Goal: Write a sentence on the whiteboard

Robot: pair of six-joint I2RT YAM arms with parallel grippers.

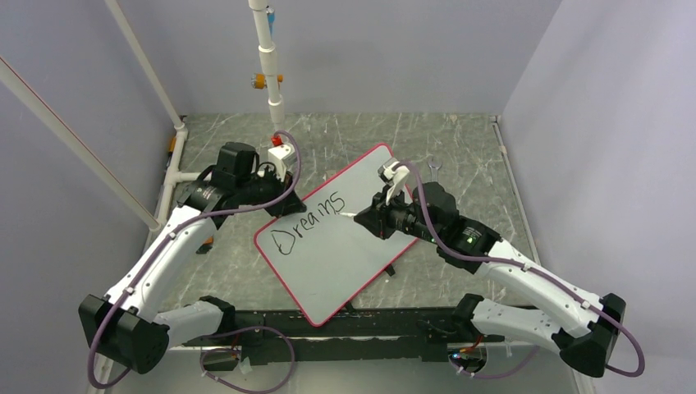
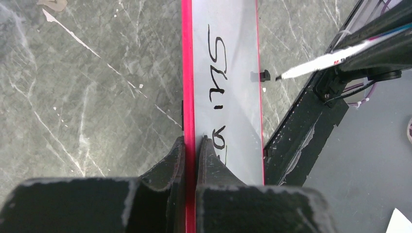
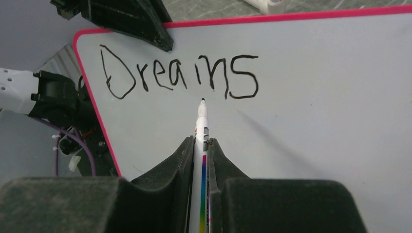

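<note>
The whiteboard, white with a thin red rim, lies slanted across the middle of the table. My left gripper is shut on its red rim; in the left wrist view the fingers pinch that rim of the whiteboard. The sentence reads "Dreams" in black. My right gripper is shut on a white marker with a rainbow stripe. Its black tip sits just below the word, close to the whiteboard. Whether the tip touches cannot be told.
A white pipe frame stands at the back left. A small metal wrench lies on the marbled tabletop beyond the board's far corner. A black rail runs along the near edge. Grey walls close in both sides.
</note>
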